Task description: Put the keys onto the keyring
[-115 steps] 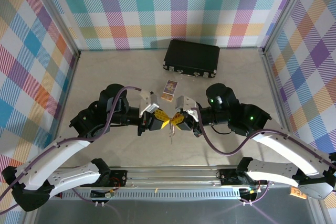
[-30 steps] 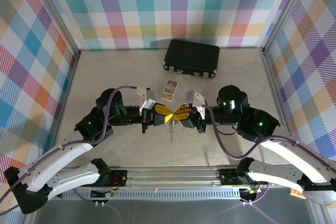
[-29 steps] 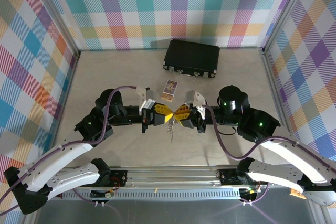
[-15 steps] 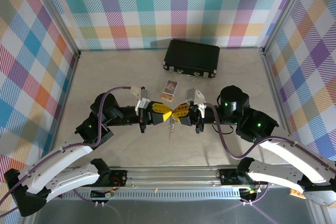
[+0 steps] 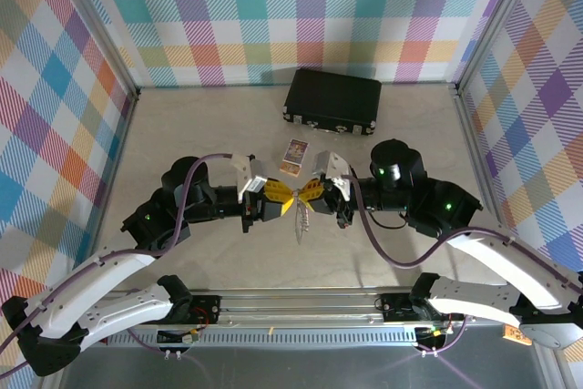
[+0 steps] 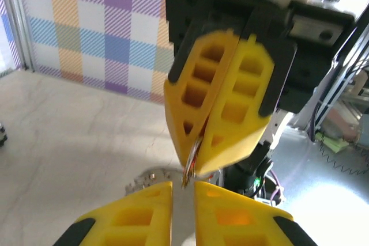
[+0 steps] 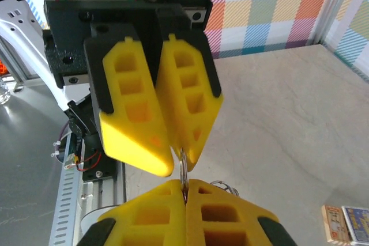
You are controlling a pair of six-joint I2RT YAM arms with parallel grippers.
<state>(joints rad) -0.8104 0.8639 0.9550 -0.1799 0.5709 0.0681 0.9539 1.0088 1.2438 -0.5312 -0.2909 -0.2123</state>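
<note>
**A:** Left gripper [image 5: 286, 202]?
**B:** Fingers slightly open around the thin metal edge of the keyring [image 6: 192, 155]. Its wrist view shows just a sliver of gap.
**A:** Where's the ring?
**B:** Mid-air above the table [image 5: 182, 134], edge-on between both sets of tips. A silver strand [image 5: 299, 223] dangles below it — key or chain, cannot tell.
**A:** Right gripper [image 5: 304, 199]?
**B:** Clamped tight on that ring, tip to tip with the left. Small card [image 5: 295, 150] sits just behind them, black case [image 5: 332, 100] further back.
</note>
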